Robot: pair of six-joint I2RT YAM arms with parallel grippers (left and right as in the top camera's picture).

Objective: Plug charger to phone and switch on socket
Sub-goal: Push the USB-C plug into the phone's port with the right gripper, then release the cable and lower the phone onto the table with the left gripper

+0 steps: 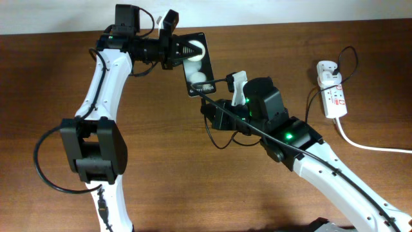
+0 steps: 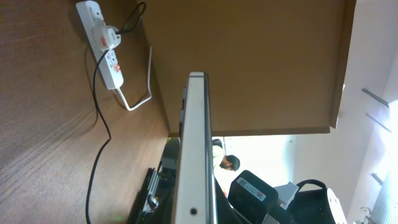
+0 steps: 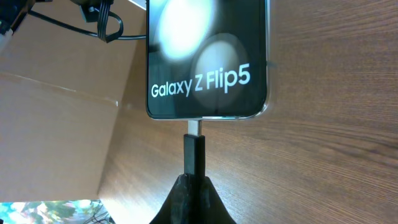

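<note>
Left jaws clamp the small black glossy smartphone (image 1: 197,64) over the far middle of the surface. Right jaws pinch the thin black charger plug (image 3: 193,152), metal tip partly exposed. A skewed push could bend it or slip the smartphone loose.

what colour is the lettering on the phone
White, against the black phone; clearest in the right wrist view.

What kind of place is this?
Probably a robot lab, not a home: two robot arms at a wooden table, the left claw holding a phone, a power strip nearby.
</note>
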